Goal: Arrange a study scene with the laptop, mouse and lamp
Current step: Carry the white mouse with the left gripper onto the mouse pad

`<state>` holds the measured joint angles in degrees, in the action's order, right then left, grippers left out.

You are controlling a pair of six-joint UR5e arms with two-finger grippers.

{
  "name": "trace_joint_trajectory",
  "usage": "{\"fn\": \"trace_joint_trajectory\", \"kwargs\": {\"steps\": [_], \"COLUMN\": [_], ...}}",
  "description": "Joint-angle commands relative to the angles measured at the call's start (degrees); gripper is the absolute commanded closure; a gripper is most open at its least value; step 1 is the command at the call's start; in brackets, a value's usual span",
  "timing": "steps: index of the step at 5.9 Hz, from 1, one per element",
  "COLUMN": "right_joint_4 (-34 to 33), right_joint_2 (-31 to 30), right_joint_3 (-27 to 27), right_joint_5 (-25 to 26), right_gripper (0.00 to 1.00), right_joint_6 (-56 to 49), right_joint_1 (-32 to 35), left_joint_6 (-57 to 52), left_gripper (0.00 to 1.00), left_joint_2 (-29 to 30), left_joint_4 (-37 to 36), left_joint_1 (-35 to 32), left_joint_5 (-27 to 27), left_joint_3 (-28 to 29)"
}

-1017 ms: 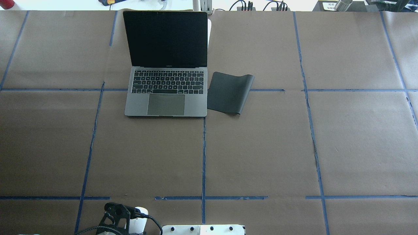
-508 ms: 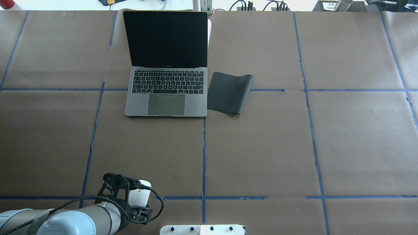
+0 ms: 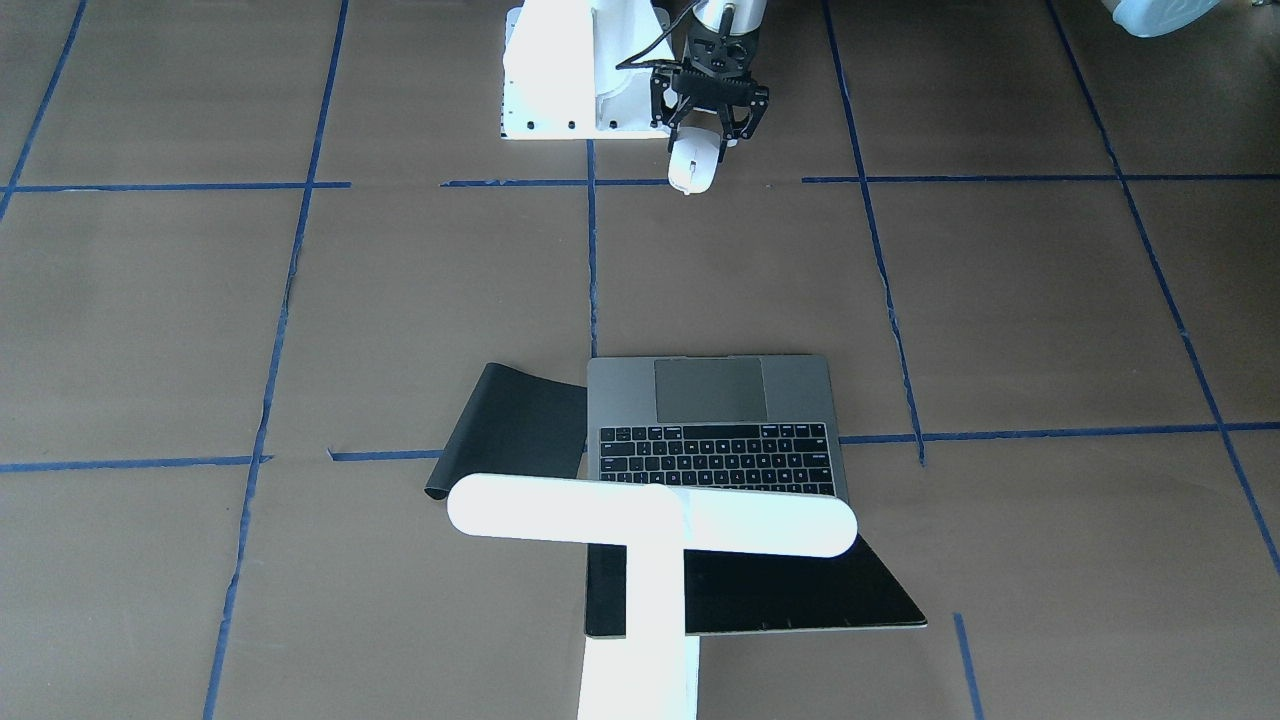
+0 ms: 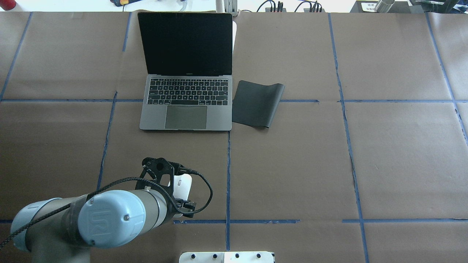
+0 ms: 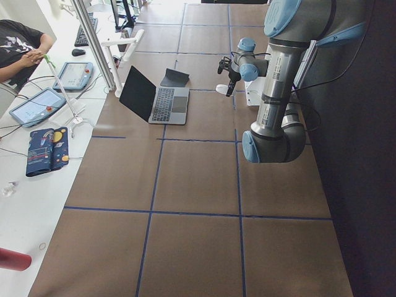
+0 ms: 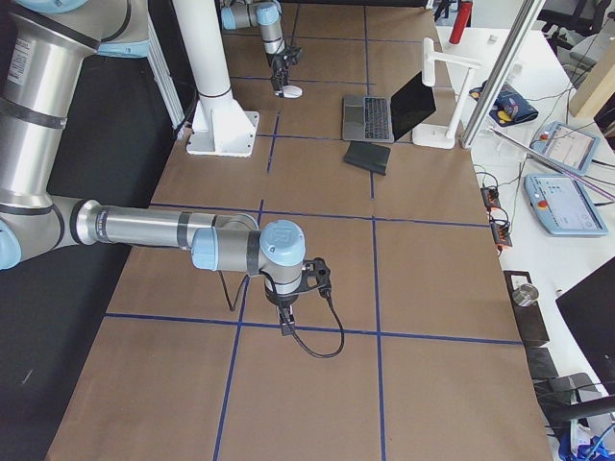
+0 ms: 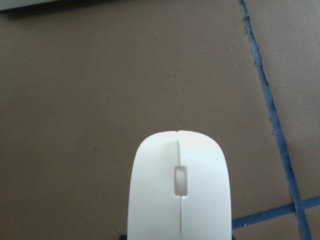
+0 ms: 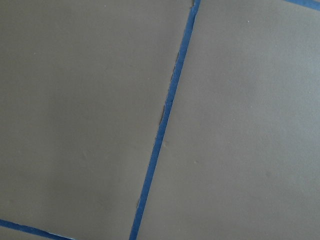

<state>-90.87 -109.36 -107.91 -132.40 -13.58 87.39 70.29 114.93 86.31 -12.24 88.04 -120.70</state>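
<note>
While the left claw grips the mouse, it has advanced over the surface toward the laptop and black mat, so placement nears

Overhead and front cameras oppose, sharing laptop; wrist views seemingly close.

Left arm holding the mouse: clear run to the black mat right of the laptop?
Probably yes. Bare table lies between the mouse and the mat; the laptop sits beside it, off the path.

Open laptop beside black mat
</note>
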Motion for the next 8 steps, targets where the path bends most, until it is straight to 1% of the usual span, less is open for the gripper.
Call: {"fn": "trace_joint_trajectory", "kwargs": {"steps": [1,2,4,5,6,7,8], "right_joint_4": [-1.06,-1.07,-1.07,-0.98,-1.06,-0.98,-0.98], "right_joint_2": [1.08,1.08,0.99,0.99,0.99,0.99,0.99], "right_joint_3": [-0.02,-0.02,-0.02,-0.02,0.06,0.5,0.68], "right_joint_5": [-0.22,-1.01,-1.19,-1.19,-1.1,-1.1,-1.1], "right_gripper": [0.0,0.0,0.0,0.0,0.0,0.0,0.0], "right_joint_6": [1.37,1.37,1.46,1.46,1.46,1.46,1.46], "right_joint_1": [-0.03,0.06,0.06,0.06,0.06,0.06,0.06], "left_joint_6": [-0.33,-0.42,-2.79,-2.1,-1.83,-1.83,-1.13], "left_gripper": [0.88,0.88,0.88,0.88,0.88,0.88,0.88], "left_joint_2": [9.39,14.74,26.07,33.27,39.78,45.76,48.61], "left_joint_4": [-0.27,-0.1,0.87,6.7,15.11,17.72,20.27], "left_joint_1": [-4.87,-7.51,-11.65,-12.89,-13.86,-14.56,-14.92], "left_joint_5": [0.9,3.08,4.32,5.03,5.03,5.12,5.12], "left_joint_3": [9.72,15.78,30.18,42.87,56.57,66.54,72.04]}}
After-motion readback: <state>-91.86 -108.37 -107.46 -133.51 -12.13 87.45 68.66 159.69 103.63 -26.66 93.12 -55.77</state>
